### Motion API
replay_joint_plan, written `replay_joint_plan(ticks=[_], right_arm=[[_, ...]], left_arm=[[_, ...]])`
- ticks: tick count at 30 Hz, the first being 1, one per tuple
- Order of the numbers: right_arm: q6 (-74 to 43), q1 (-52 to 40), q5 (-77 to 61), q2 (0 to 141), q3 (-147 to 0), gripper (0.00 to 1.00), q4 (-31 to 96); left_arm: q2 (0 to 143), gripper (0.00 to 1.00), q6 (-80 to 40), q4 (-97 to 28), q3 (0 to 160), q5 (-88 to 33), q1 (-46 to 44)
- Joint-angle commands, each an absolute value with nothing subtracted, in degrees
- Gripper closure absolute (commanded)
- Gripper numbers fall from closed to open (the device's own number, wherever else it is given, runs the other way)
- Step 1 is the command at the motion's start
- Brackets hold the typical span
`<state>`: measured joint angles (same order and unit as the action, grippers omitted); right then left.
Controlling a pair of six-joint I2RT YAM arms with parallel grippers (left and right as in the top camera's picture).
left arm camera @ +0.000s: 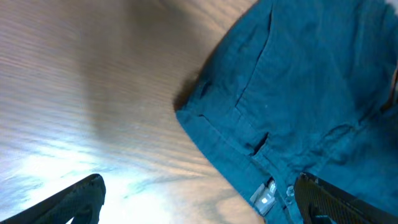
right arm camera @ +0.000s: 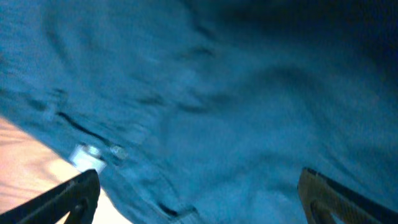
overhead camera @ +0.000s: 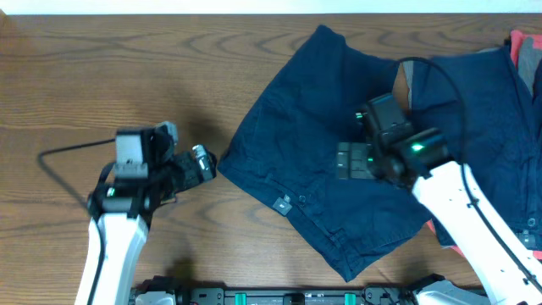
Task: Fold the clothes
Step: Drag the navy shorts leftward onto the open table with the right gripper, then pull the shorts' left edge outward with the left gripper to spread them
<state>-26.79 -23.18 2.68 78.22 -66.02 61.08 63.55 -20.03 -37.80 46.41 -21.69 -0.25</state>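
**Two arms are preparing a pair of navy shorts [overhead camera: 305, 119] for its first fold.**

The shorts are lying opened out and slightly rumpled, right of centre on the counter [overhead camera: 127, 68]. Their waistband and pale label [overhead camera: 284, 203] are facing the near edge, and their right side is meeting a pile of further garments [overhead camera: 500, 110]. The right fingers [overhead camera: 351, 161] are hanging spread wide over the middle of the fabric, pinching nothing. The left fingers [overhead camera: 201, 161] are also spread, over bare wood just beside the waistband corner. The step in hand appears to be reaching for the shorts. The next move is probably calling for each pair to close on a waistband corner and carry one half across the other.
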Motion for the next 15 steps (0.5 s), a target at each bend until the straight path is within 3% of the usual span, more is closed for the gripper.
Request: replay_joint_plan(ticks=[1, 12, 14, 15], right_arm=[[-27.8, -19.0, 4.5, 77.1, -66.3, 0.01, 63.9], [-27.8, -14.6, 4.5, 77.1, -66.3, 0.01, 66.9], [-27.8, -14.6, 4.5, 77.1, -66.3, 0.01, 66.9], [-27.8, -14.6, 4.5, 77.1, -66.3, 0.01, 67.0]], left_arm=[[70.1, 0.02, -21.8, -35.4, 47.0, -28.1, -0.1], [93.1, 0.0, -21.8, -23.3, 47.0, -30.9, -4.8], [95.3, 0.09, -21.8, -21.2, 47.0, -30.9, -6.0], [96.3, 0.22, -21.7, -19.8, 47.0, -30.9, -6.7]])
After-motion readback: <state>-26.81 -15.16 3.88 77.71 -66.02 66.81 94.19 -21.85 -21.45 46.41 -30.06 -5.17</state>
